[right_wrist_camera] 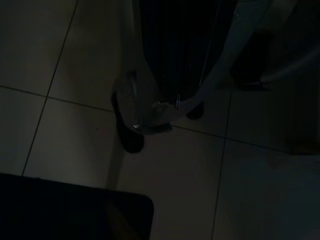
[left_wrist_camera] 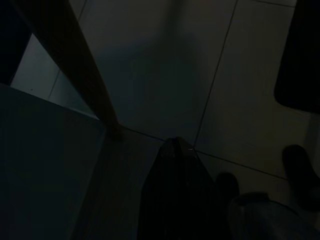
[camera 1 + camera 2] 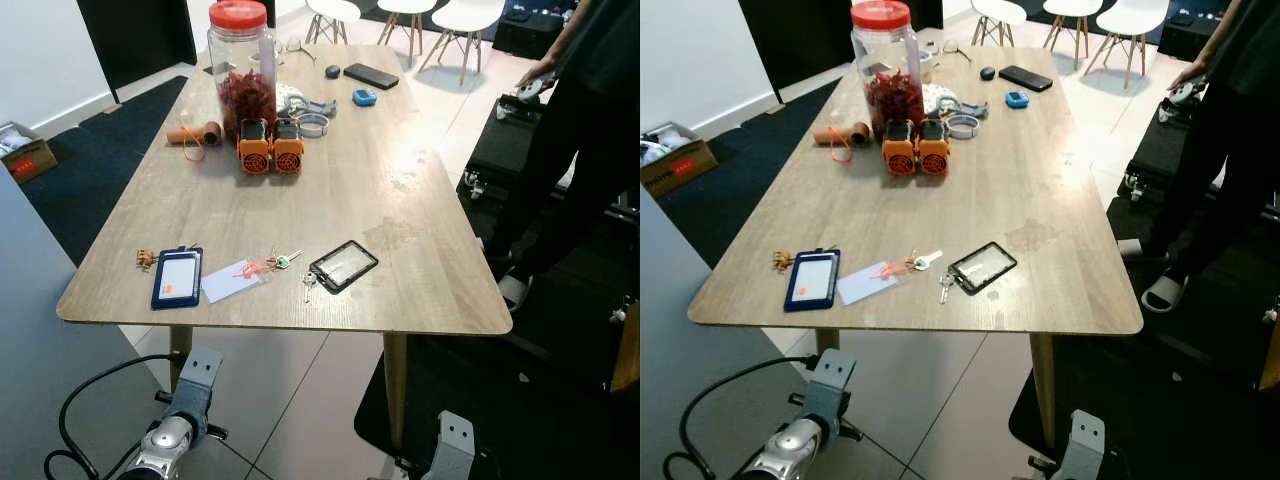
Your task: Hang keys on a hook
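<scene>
The keys (image 3: pixel 309 284) lie near the desk's (image 3: pixel 400 200) front edge, touching the 9 o'clock corner of a black card holder (image 3: pixel 344 265), with an orange-tagged key (image 3: pixel 268 264) at their 10 o'clock. Both arms hang below the desk; left hand (image 2: pixel 176 150) looks closed and empty, right hand's opening I cannot tell

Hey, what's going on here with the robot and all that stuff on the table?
The robot stands at the near end of a wooden table, both arms hanging low and idle, so nothing is being handled yet. The keys lie near the front edge, between a blue card holder and a black-framed card holder. Farther back stands a big jar with a red lid. A person stands to the right of the table.
</scene>
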### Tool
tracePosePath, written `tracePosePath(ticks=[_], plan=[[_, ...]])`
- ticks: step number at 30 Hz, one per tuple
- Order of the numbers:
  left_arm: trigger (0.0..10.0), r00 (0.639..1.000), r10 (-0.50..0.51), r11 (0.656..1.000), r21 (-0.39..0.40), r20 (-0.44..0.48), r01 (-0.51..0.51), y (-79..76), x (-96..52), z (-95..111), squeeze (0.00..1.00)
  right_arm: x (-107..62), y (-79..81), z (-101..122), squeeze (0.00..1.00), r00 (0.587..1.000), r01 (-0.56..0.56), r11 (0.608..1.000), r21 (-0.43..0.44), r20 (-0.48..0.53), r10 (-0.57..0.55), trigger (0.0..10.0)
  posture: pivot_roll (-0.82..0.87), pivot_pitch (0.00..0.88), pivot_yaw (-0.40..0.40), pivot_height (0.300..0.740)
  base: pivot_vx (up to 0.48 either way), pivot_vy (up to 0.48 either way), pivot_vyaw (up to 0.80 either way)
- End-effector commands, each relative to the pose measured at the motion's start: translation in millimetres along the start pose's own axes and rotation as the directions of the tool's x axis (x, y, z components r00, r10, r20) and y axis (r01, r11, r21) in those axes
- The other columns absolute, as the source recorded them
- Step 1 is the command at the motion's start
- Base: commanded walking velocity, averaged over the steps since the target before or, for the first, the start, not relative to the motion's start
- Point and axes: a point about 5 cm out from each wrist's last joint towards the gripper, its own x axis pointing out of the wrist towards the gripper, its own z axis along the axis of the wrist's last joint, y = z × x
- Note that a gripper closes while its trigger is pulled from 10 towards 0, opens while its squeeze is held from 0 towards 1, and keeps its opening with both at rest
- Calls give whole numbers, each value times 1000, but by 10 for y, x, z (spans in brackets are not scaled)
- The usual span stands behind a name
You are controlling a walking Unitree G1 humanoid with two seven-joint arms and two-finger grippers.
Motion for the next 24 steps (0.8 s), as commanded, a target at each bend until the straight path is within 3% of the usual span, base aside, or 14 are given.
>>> tracePosePath(ticks=[1,24], plan=[[10000,1000,-1,1000,-18,-5,1,-36,-1,-22,0,-4,-10,-32,0,1000,6,1000,-14,-14,-6,10000,90,45,-30,740,0,0,0],[10000,1000,2,1000,-20,10,-1,-20,3,7,0,1,-8,11,0,1000,-1,999,-51,-5,0,10000,90,22,-32,740,0,0,0]])
